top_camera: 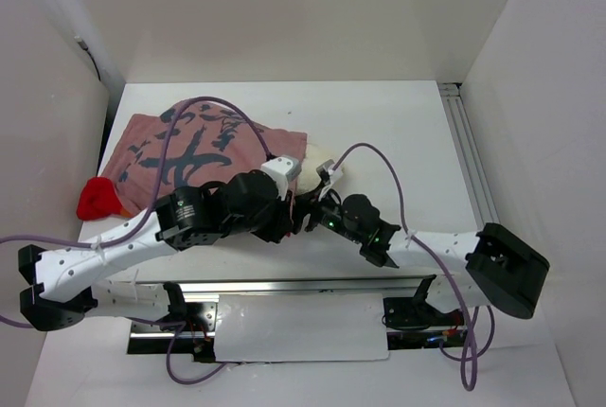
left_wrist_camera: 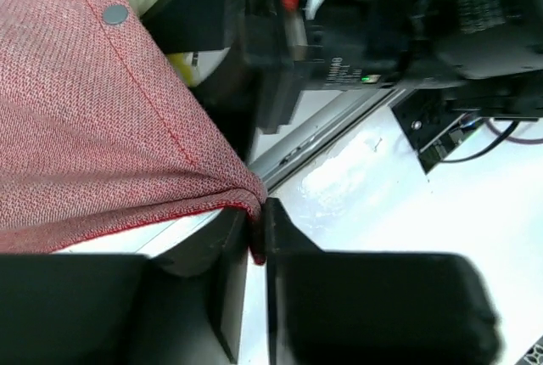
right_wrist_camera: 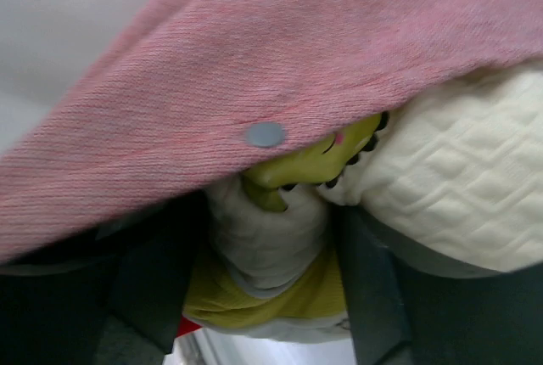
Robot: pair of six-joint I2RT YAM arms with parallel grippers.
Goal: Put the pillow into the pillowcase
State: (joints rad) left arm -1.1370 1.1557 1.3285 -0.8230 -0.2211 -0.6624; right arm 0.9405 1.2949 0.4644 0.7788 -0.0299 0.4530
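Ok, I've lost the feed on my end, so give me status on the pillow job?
Left gripper pinching pillowcase hem. Right gripper open around pillow corner. Pillow partly covered, corner showing. No obstruction seen.

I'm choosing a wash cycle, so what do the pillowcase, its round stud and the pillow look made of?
The pillowcase looks like a woven, matte red cloth, maybe cotton: a fine thread grain shows. The stud looks like a smooth grey snap, plastic or metal; I cannot tell which. The pillow looks like soft cream padded fabric, stitched in a diamond quilt.

White table [top_camera: 398,132] bears pillowcase [top_camera: 189,150], seemingly pillow [top_camera: 319,154].
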